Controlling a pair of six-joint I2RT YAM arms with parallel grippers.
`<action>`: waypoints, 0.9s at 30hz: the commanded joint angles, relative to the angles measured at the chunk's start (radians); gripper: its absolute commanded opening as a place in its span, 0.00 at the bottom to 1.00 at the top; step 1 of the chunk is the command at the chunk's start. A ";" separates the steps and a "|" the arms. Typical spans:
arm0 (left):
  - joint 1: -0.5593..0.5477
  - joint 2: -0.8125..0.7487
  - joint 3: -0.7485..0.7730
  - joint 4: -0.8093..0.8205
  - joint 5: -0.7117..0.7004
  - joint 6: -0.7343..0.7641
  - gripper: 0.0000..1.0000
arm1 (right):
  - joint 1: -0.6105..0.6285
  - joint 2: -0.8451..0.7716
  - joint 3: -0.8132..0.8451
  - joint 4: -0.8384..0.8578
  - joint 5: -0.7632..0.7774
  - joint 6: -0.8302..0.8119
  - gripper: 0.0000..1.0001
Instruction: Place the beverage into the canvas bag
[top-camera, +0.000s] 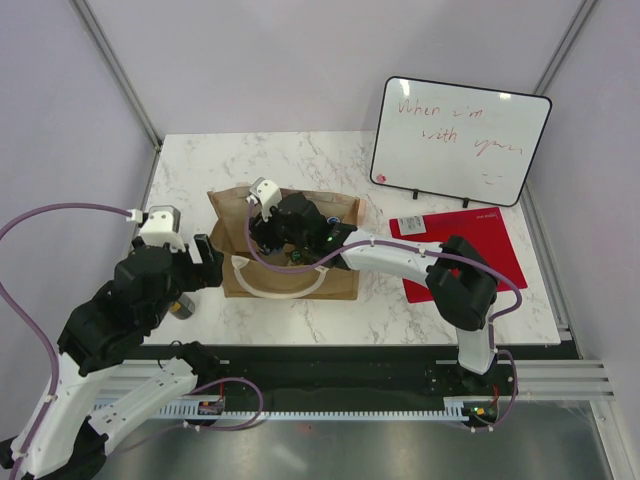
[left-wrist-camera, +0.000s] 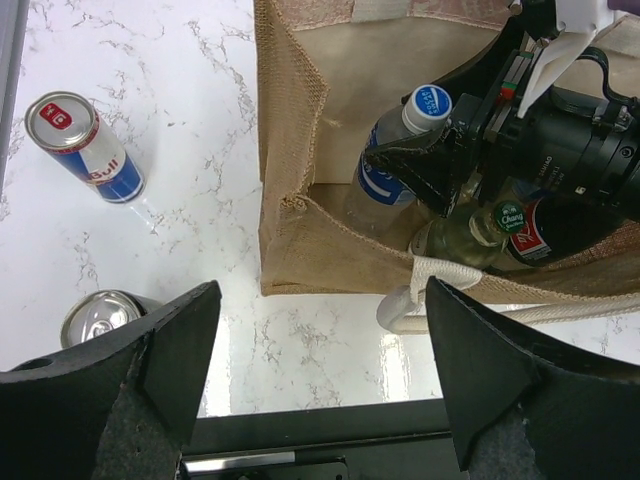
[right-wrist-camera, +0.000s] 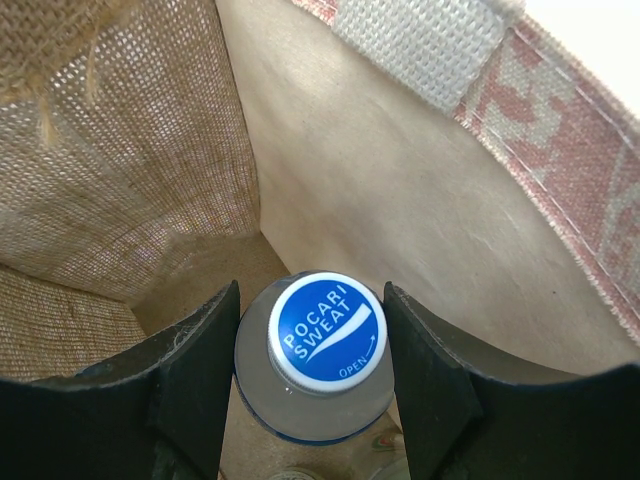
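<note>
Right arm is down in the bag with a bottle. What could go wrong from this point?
1. The right tool grips the Pocari Sweat bottle inside the canvas bag; released tilted, it could topple against the Chang bottle beside it.
2. Pulling out, that tool may snag the white handle and drag the bag.
3. The open left tool hovers near the Red Bull can and might knock it.

Left claw (left-wrist-camera: 320, 290) wide, right claw (right-wrist-camera: 312, 292) tight.

Robot lab cell, plain white walls (top-camera: 300, 60), marble-look table (top-camera: 300, 150), whiteboard (top-camera: 460, 140)
</note>
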 joint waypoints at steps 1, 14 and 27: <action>-0.003 0.022 0.000 0.009 0.008 -0.060 0.90 | -0.006 -0.094 0.040 0.133 0.013 0.036 0.62; -0.003 0.093 0.073 0.021 -0.050 -0.104 0.93 | -0.006 -0.214 0.218 -0.186 0.036 0.106 0.83; 0.062 0.246 0.129 0.069 -0.208 -0.081 0.95 | -0.005 -0.533 0.108 -0.353 0.005 0.112 0.83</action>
